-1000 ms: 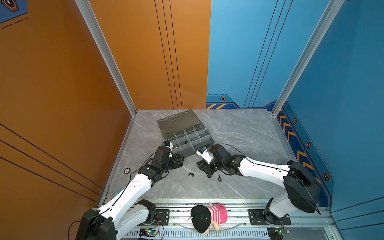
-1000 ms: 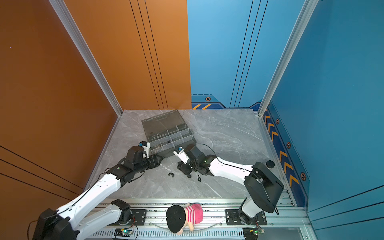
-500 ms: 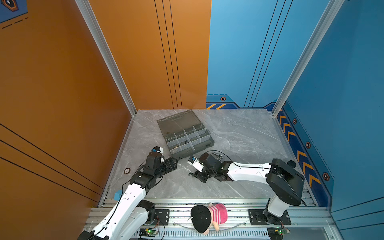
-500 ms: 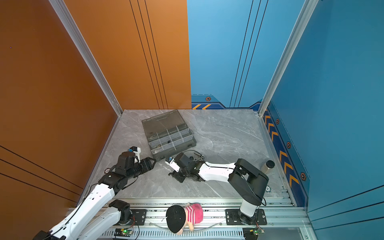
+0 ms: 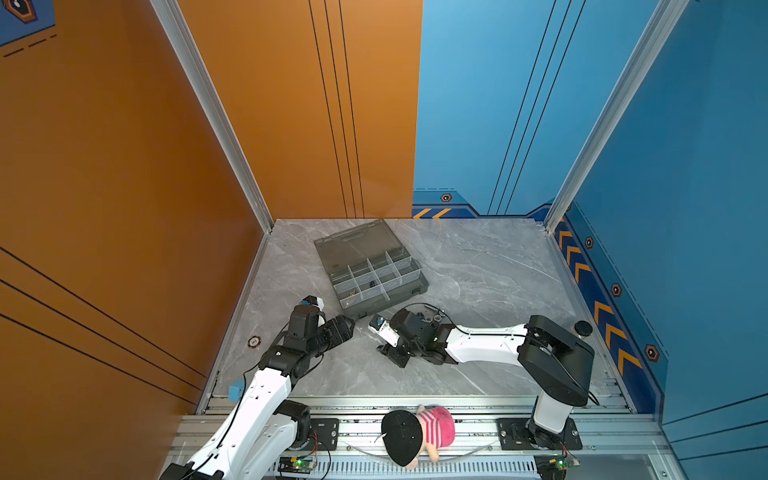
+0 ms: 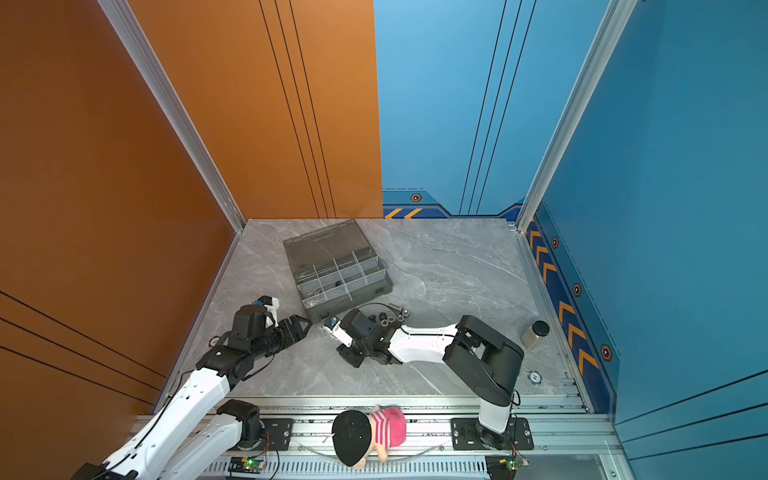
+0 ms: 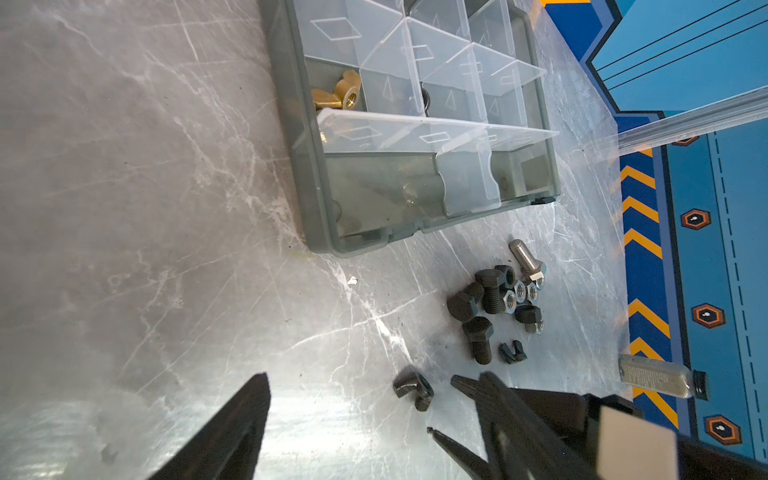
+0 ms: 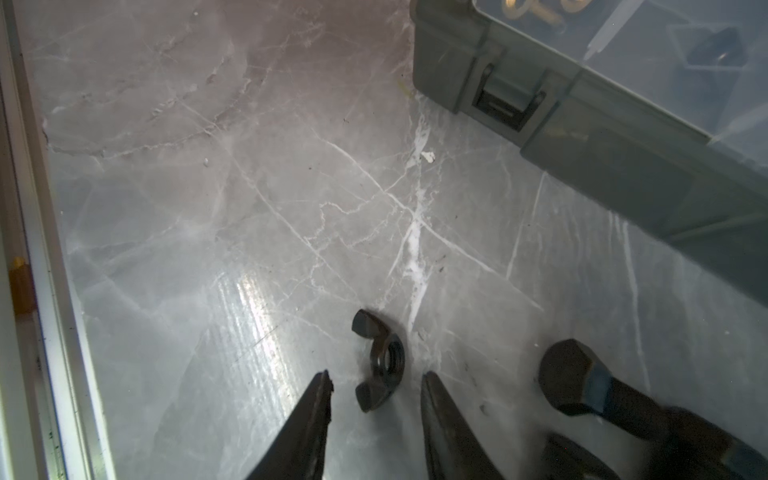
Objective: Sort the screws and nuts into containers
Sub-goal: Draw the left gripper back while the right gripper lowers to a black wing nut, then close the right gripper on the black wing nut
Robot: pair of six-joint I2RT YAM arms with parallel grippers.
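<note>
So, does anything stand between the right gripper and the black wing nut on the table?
Nothing visible. In the right wrist view the black wing nut lies flat on the table, between the open fingers of the right gripper, bare marble on both sides. A black bolt lies outside one finger.

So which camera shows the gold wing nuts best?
Left wrist view: the brass wing nuts look sharp in an organiser cell. Right wrist view shows blurred bits; both top views, just a speck.

Grey marble table (image 5: 478, 266): case (image 5: 390, 300), screws (image 7: 482, 340), nuts (image 7: 509, 300), jar (image 6: 534, 334)
</note>
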